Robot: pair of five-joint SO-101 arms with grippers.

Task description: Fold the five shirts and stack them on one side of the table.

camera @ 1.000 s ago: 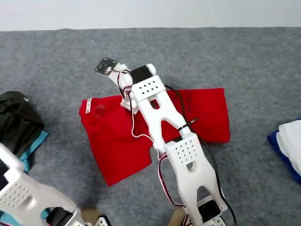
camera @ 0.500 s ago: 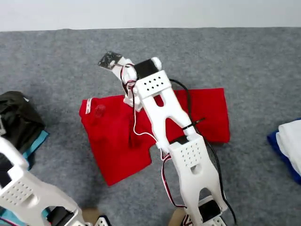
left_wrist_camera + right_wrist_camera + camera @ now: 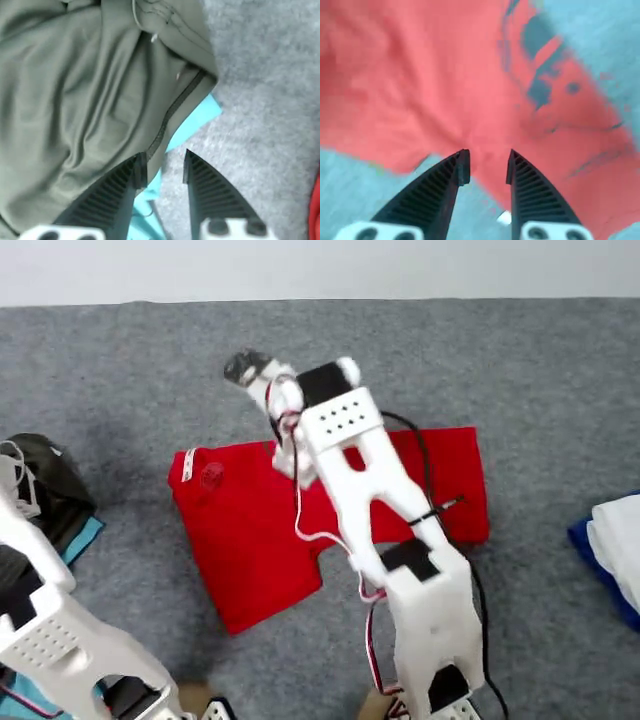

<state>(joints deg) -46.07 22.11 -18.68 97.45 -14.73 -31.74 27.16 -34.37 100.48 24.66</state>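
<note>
While the grey table [image 3: 540,370] carries a red shirt [image 3: 250,540] at its middle and a dark shirt [image 3: 40,490] on a teal shirt [image 3: 80,545] at one side, the right pincer [image 3: 485,167] hangs narrowly open and empty over the red edge, the left pincer [image 3: 161,167] likewise above the dark shirt's hem

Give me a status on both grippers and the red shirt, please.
Left gripper open beside crumpled dark olive shirt. Right gripper open over red fabric shirt. Black cable runs along the right arm above it.
</note>
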